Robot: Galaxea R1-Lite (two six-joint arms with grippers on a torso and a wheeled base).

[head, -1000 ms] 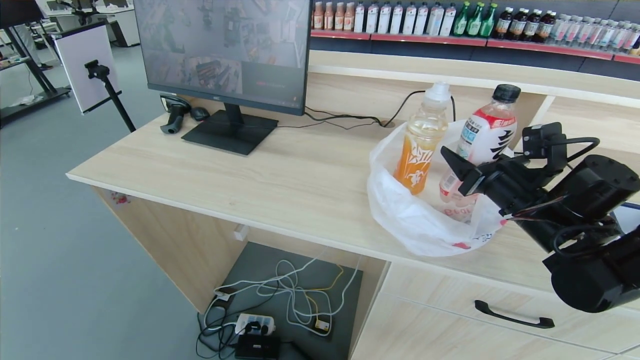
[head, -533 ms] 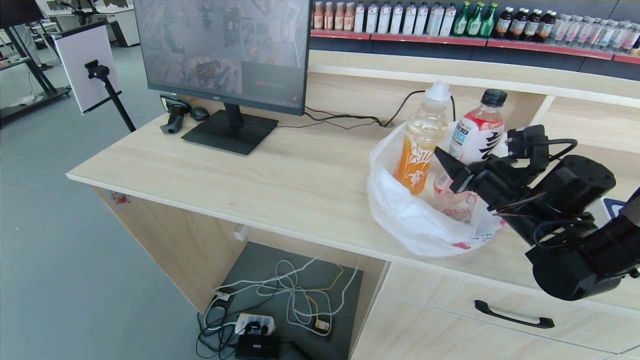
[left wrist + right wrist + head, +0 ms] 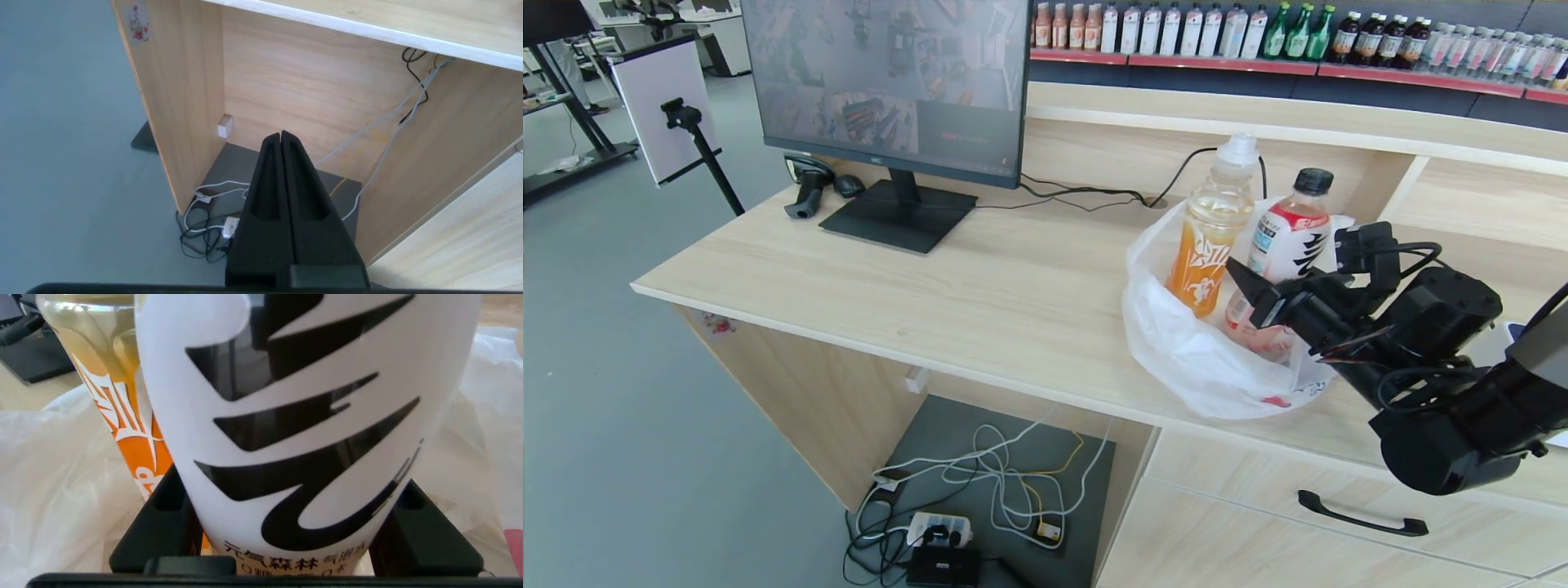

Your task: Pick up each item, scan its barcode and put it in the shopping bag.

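Observation:
A white plastic shopping bag (image 3: 1201,359) lies open on the counter's right side. An orange drink bottle (image 3: 1210,230) with a white cap stands upright inside it. Beside that, my right gripper (image 3: 1270,298) is shut on a black-capped bottle with a white, red and black label (image 3: 1282,245), held upright with its lower part down inside the bag. In the right wrist view that labelled bottle (image 3: 310,425) sits between the black jaws, with the orange bottle (image 3: 106,384) just beside it. My left gripper (image 3: 282,143) is shut, hanging low beside the counter's wooden side panel.
A monitor (image 3: 886,82) on a stand, a handheld barcode scanner (image 3: 807,192) and a mouse sit at the counter's back left. Cables run across the counter behind the bag. Drink shelves line the back wall. A drawer handle (image 3: 1362,514) is below the bag.
My right gripper has lowered the labelled bottle into the bag and shifted it slightly left, toward the orange bottle. The orange bottle and bag stay in place.

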